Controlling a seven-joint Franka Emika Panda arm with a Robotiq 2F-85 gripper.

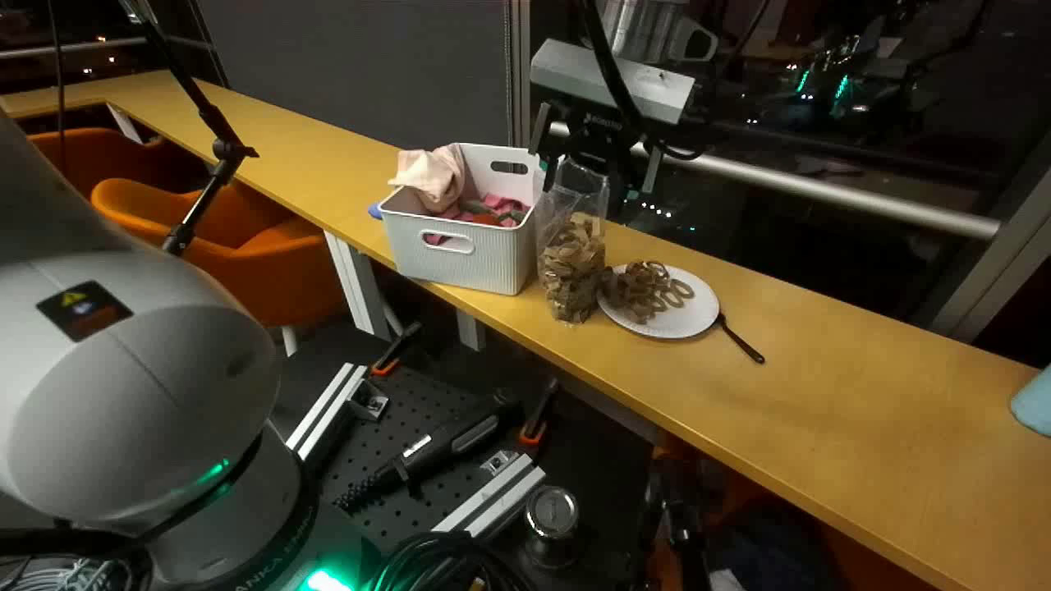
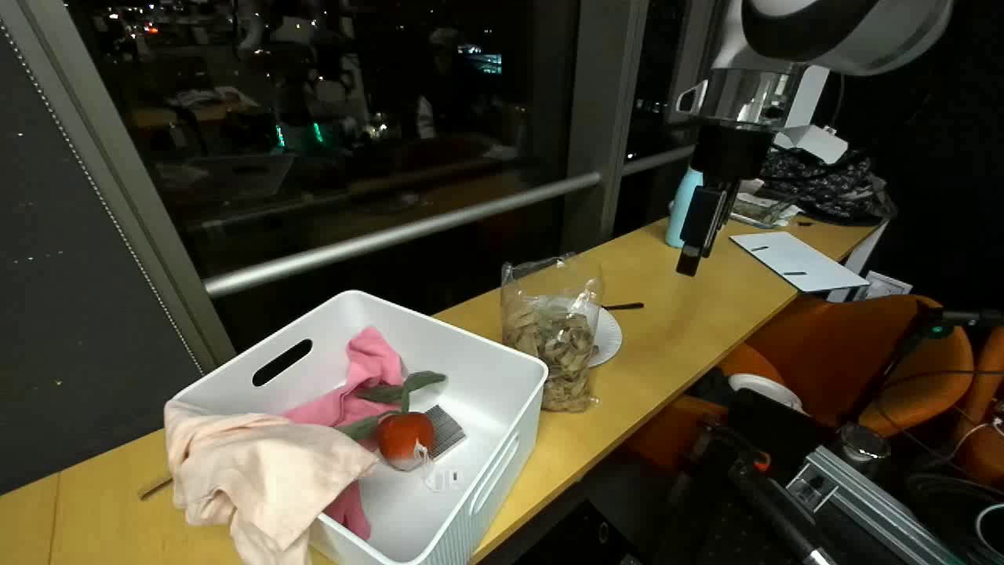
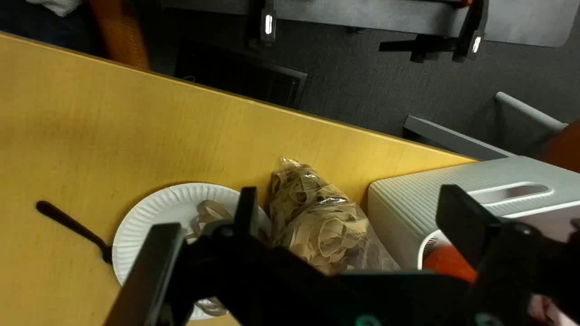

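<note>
The hand [image 1: 591,175] hangs empty, fingers spread, above the surface [image 1: 821,410]; the bag [image 1: 571,267] stands between box [image 1: 460,267] and plate [image 1: 691,316].

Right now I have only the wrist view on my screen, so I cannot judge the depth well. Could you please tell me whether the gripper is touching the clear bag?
Observer: No, it is not. In an exterior view, the gripper is apart from the clear bag, with a gap between them.

Operator: Thank you. In my picture, the table is cut off at the left, past the white plate and the dark utensil. Does anything tall stand there?

Observer: Yes. In an exterior view, a light-blue bottle stands farther along the table, past the white plate and the dark utensil.
</note>
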